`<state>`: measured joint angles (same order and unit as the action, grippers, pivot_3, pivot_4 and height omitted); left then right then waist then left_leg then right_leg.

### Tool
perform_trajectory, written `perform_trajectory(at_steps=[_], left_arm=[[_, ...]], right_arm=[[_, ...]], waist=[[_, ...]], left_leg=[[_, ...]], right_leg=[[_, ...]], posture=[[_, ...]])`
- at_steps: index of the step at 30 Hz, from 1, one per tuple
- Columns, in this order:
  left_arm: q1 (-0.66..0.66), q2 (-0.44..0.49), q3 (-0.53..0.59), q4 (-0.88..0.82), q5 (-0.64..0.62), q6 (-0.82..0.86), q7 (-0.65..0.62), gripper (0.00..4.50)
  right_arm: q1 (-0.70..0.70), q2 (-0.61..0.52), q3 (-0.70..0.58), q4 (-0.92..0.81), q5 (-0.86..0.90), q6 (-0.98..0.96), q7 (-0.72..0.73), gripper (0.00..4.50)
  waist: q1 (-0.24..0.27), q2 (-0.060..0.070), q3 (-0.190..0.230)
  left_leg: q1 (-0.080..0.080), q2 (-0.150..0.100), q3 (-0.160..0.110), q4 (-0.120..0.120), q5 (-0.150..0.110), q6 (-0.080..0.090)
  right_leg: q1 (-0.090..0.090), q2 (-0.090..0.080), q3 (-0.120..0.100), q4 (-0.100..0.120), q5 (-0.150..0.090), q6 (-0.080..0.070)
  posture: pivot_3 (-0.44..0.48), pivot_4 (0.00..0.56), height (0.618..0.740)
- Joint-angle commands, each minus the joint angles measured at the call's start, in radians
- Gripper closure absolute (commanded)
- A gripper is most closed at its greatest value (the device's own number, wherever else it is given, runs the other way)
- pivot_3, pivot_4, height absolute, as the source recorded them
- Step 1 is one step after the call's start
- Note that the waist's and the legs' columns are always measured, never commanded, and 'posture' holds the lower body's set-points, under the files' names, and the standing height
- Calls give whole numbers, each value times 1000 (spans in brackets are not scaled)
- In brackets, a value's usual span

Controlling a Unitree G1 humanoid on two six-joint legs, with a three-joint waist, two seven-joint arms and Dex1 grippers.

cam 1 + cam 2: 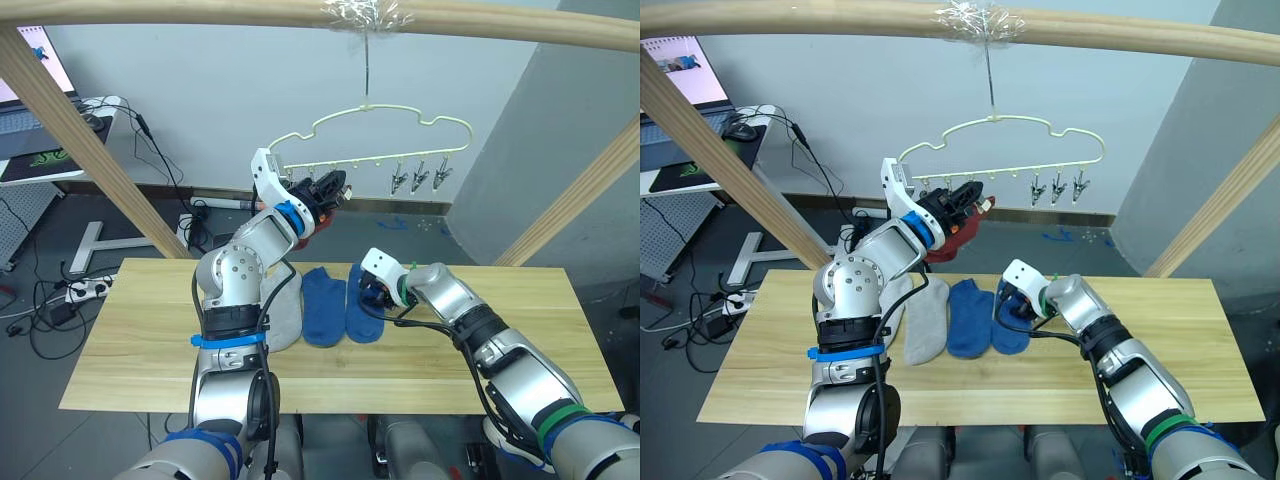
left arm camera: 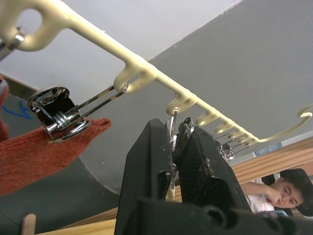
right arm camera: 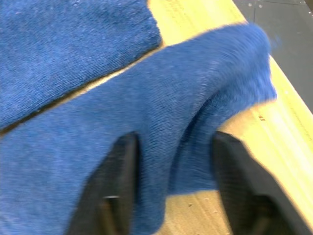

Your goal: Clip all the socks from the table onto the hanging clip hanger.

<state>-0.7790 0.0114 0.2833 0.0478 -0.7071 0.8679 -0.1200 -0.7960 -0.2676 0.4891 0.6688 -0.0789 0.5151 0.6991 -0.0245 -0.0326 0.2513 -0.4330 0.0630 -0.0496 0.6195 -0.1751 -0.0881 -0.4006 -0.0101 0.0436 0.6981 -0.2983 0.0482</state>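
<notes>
My left claw (image 2: 177, 147) pinches a metal clip (image 2: 174, 128) on the cloud-shaped hanger (image 1: 370, 135) — rust sock (image 2: 34, 152) clipped beside; right claw (image 3: 171, 183) half-open and closing astride soft blue knit sock (image 3: 146, 122) on plank bench (image 1: 520, 320).

Even, soft indoor light falls on my workspace from above, so the pale wooden plank table (image 1: 500, 330) is bright and carries only faint, short shadows under the flat blue knit socks (image 1: 323, 305), with no harsh glare. Up by my left wrist the chrome metal clip (image 2: 58, 115) on the thin pale yellow-green wire hanger (image 2: 142, 73) throws small bright highlights, while my own black fingers (image 2: 146, 176) loom dark and soft-edged, too close for focus. By my right wrist the blue sock's far edge (image 3: 254, 54) smears into blur and my fingertips (image 3: 122, 171) sit in shade.
</notes>
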Motion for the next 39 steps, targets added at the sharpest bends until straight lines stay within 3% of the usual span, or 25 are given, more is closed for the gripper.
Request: perform_trajectory(at_steps=[1, 3, 4, 8, 18, 23, 31, 39], left_arm=[[-11, 0, 7, -33, -34, 2, 0, 4274], [-8, -2, 13, -36, -45, 13, 1, 4274], [-6, -2, 15, -38, -50, 18, 2, 4274], [-11, -2, 40, -25, -84, 42, 20, 4274], [-66, 8, 180, 91, -234, 105, 88, 4274], [-83, 16, 207, 134, -273, 114, 115, 4274], [-93, 16, 212, 157, -324, 113, 150, 4274], [-102, 24, 219, 172, -357, 105, 179, 4274]], right_arm=[[30, -13, -6, 17, -38, 30, 5, 3725], [33, -13, -13, 13, -36, 43, 16, 4429], [35, -13, -19, 9, -35, 52, 20, 4469], [57, -27, -52, -73, -25, 98, 35, 4469], [269, -75, -278, -778, 198, 424, 66, 4469], [307, -17, -381, -955, 330, 540, 32, 4469], [253, 80, -512, -1001, 491, 618, -41, 4469], [179, 99, -558, -951, 568, 609, -98, 4469]], waist=[[0, 0, 0], [0, 0, 0], [0, 0, 0], [2, 0, 0], [-3, 0, 0], [-6, 0, 0], [-6, 0, 0], [-5, 0, 0]], left_leg=[[0, 0, 0, 0, 0, 0], [1, 0, 0, 0, 0, 0], [1, 0, 0, 0, 0, 0], [1, 0, -1, 0, 0, 0], [0, 0, -1, 0, 0, 0], [0, 0, -1, 0, 0, 0], [0, 0, -1, 0, 0, 0], [0, 0, -1, 0, 0, 0]], right_leg=[[0, 0, 0, 0, 0, 0], [1, 0, 0, 0, 0, 0], [1, 0, 0, 0, 0, 0], [2, 0, -1, -1, 0, 0], [1, 0, -1, -1, 0, 0], [1, 0, -1, -1, 0, 0], [1, 0, -1, -1, 0, 0], [1, 0, -1, -1, 0, 0]], posture=[[71, 208, 740], [69, 209, 740], [69, 209, 740], [56, 208, 740], [24, 193, 740], [4, 190, 740], [-1, 189, 740], [7, 186, 740]])
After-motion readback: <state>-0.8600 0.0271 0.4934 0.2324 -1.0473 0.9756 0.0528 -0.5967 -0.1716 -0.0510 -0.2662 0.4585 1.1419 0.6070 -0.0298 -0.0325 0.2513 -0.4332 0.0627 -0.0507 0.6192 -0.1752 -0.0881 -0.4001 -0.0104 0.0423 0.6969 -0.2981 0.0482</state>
